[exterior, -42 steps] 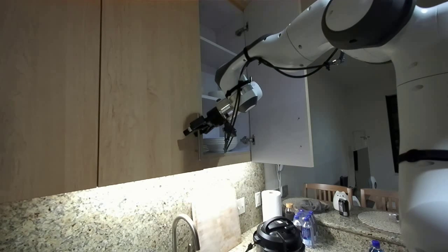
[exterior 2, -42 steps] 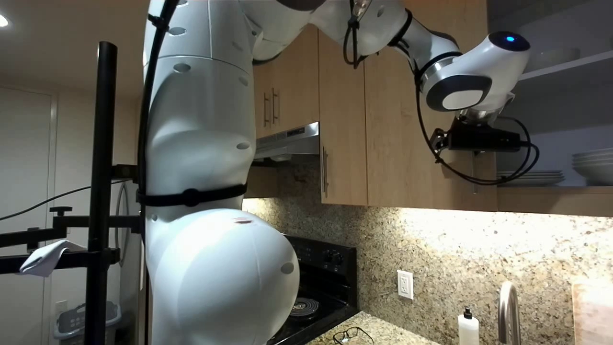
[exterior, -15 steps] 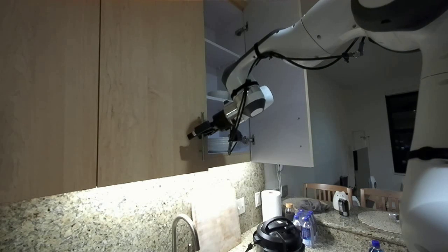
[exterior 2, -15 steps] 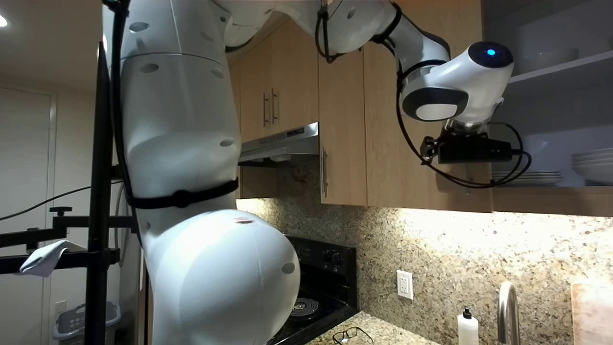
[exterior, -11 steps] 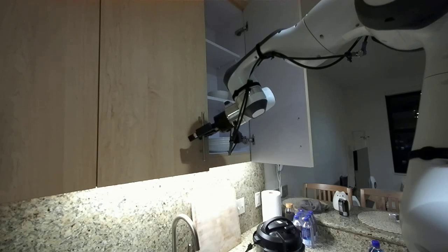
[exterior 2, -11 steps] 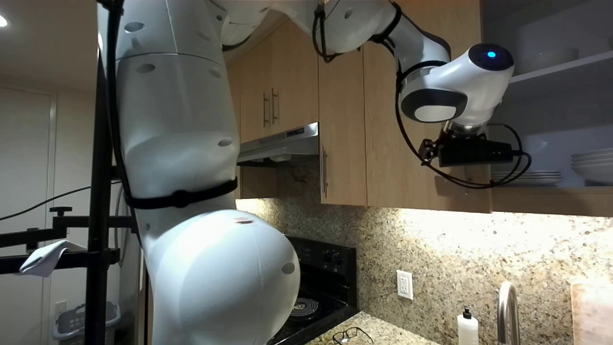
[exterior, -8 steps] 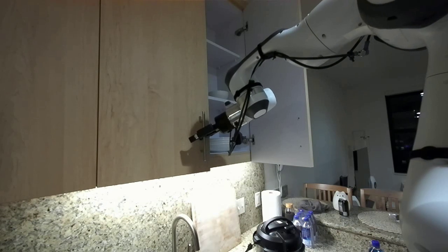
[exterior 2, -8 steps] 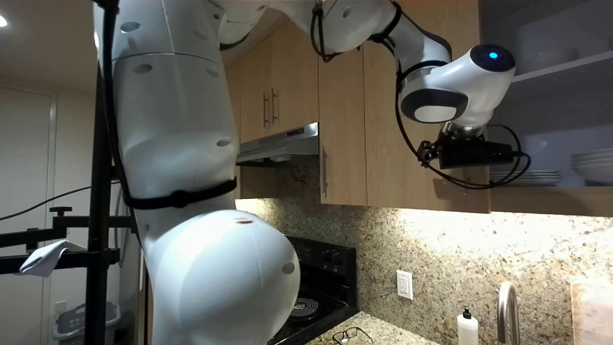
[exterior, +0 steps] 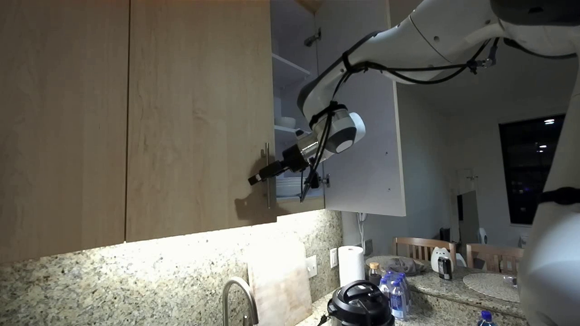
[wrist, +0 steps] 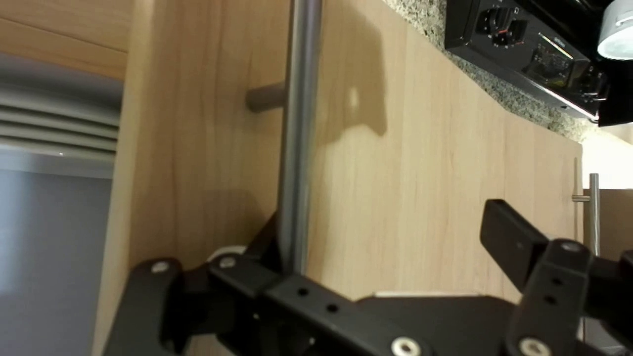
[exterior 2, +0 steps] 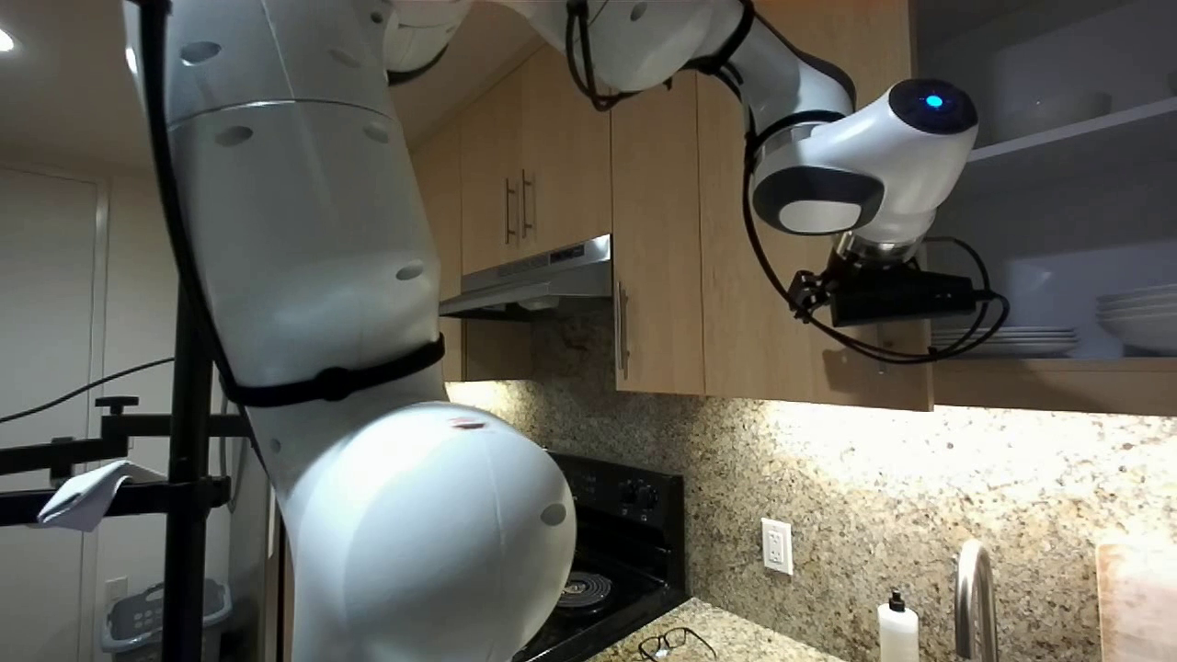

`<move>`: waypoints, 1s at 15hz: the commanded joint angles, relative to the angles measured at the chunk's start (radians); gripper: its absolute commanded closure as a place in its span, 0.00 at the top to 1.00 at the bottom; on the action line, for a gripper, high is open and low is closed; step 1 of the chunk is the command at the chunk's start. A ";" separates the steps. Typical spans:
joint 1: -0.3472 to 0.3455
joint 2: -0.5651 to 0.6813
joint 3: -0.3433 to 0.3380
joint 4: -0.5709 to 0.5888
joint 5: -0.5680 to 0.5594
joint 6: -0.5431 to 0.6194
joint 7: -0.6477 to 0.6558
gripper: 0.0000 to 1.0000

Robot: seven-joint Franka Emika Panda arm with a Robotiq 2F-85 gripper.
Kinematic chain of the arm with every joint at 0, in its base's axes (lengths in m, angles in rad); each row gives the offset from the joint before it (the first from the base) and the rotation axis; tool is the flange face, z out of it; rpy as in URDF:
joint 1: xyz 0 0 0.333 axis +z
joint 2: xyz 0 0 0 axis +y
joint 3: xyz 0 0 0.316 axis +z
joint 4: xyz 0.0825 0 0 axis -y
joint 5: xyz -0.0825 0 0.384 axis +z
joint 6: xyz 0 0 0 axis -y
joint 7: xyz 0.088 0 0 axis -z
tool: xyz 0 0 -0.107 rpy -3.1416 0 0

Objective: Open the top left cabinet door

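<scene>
One slim metal bar handle [wrist: 298, 123] — stiff, perhaps slick — offers the hold. The wood-grain cabinet door [exterior: 195, 127] above the granite backsplash [exterior: 149, 267] looks ajar, likely hefty but free-swinging; jaws spread, one seemingly hooked behind the handle.

Location: kitchen. In an exterior view, wood cabinets [exterior 2: 570, 170] occupy the upper center, with a range hood [exterior 2: 538, 279] below them and a black stove [exterior 2: 634, 533] at bottom center; a curved faucet [exterior 2: 965, 588] stands at lower right. In an exterior view, stacked dishes [exterior: 286, 186] sit at center, a lidded cooker [exterior: 360, 305] right of bottom center.
</scene>
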 commanded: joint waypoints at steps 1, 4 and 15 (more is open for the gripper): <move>0.030 -0.095 0.023 -0.154 0.058 -0.030 -0.043 1.00; 0.029 -0.127 0.025 -0.191 0.105 -0.031 -0.059 1.00; 0.024 -0.244 0.084 -0.329 0.197 0.037 -0.024 1.00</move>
